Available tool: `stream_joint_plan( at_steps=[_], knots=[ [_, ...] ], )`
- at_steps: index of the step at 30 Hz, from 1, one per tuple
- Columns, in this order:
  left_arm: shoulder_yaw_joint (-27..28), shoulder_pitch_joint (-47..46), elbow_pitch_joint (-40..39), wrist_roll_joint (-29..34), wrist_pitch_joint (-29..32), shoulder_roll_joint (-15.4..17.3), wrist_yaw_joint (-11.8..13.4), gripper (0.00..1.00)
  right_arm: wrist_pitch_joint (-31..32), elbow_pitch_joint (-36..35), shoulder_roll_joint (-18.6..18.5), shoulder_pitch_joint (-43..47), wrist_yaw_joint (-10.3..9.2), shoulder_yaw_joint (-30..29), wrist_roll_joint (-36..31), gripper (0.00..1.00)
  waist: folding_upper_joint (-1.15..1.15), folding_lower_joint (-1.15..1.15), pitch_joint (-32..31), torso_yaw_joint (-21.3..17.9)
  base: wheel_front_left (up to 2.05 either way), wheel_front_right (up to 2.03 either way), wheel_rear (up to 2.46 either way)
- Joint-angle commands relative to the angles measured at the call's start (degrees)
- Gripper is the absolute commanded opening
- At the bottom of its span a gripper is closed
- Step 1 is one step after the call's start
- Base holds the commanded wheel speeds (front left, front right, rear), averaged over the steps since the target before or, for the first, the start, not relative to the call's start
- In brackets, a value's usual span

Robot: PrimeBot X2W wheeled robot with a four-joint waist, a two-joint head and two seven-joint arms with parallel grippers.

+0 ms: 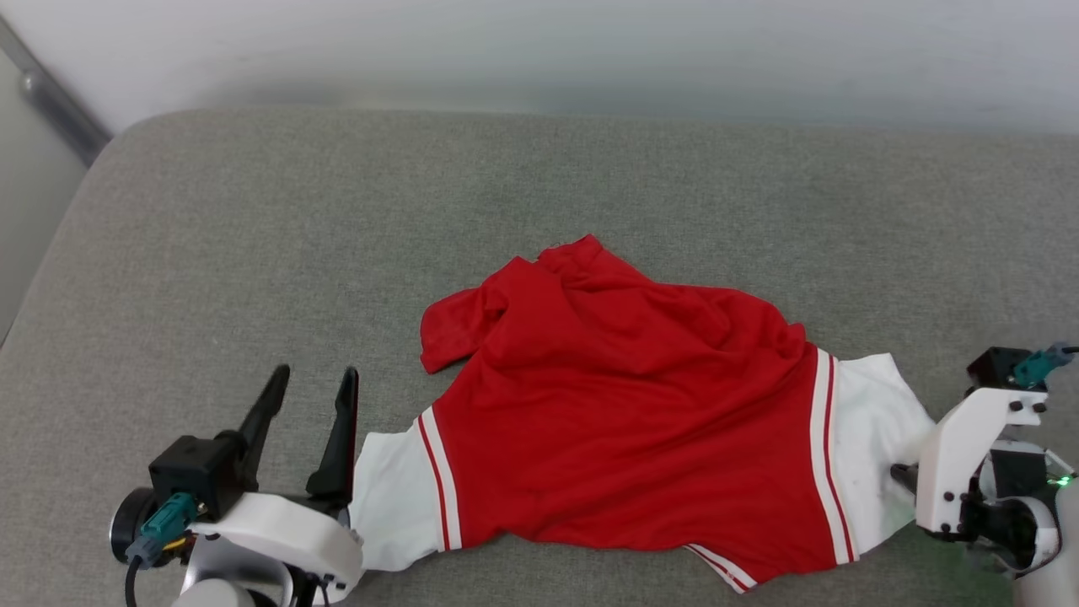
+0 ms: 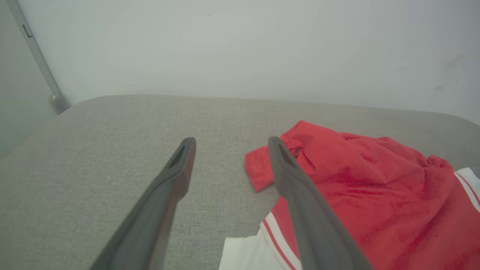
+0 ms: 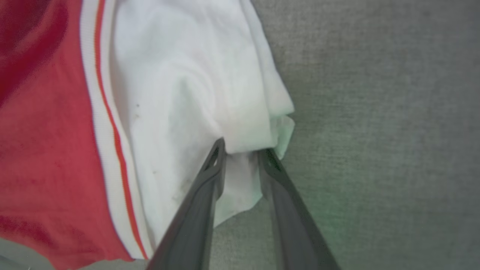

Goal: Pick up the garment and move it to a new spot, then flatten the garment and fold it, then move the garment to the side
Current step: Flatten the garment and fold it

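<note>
The shirt (image 1: pixel 624 421) lies crumpled on the grey cushion (image 1: pixel 253 211), a little toward 6 o'clock of the middle in the head view. Its long axis runs sleeve to sleeve, from 9 o'clock to 3 o'clock. The red body is rucked up, with a flap turned over at its 10 o'clock corner.

The coming move turns on the two sleeves, and each arm sits at its own end. The left gripper (image 1: pixel 316 371) is at the 8 o'clock end with its fingers pointing to 12. The left sleeve (image 1: pixel 392 497) lies just beside it at 3 o'clock, not between the jaws. Those jaws stand wide apart and hold nothing.

The right gripper (image 3: pixel 242 146) is at the 4 o'clock end, reaching toward 9 o'clock into the right sleeve (image 1: pixel 868 421). Its jaws are drawn close on a bunched fold of white cloth that fills the gap, and I judge them still closing on it. The left arm probably has to shift toward 3 o'clock to take its sleeve before any lift.
</note>
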Motion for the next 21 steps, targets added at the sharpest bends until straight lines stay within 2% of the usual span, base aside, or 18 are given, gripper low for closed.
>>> stream_joint_plan(
  at_steps=[1,6,14,18,21],
  knots=[
    [0.0,1.0,0.6,-0.7,0.8,0.2,-0.2,1.00,0.8,2.6,2.0,3.8,0.01,1.5,0.6,0.00,0.00,0.00,-0.9,-0.6,0.00,0.00,0.00],
    [0.0,2.4,1.4,-4.6,8.0,3.3,-1.8,1.00,-2.5,-2.3,0.7,2.9,0.00,1.2,1.4,0.00,0.00,0.00,-3.6,-2.3,0.00,0.00,0.00],
    [-1.5,5.4,0.4,-13.9,28.4,11.6,-4.3,1.00,-2.6,-13.0,1.1,7.8,0.00,-0.1,0.7,0.00,0.00,0.00,-5.6,-5.8,0.00,0.00,0.00],
    [-2.8,6.9,1.8,-18.3,35.9,13.0,-5.1,1.00,-1.4,-17.8,2.4,10.7,0.00,-0.3,0.2,0.00,0.00,0.00,-4.8,-7.8,0.00,0.00,0.00],
    [-4.0,6.7,3.6,-20.4,39.3,12.4,-5.9,1.00,-0.8,-20.1,3.5,12.0,0.00,-0.5,-0.1,0.00,0.00,0.00,-3.8,-8.9,0.00,0.00,0.00]
  ],
)
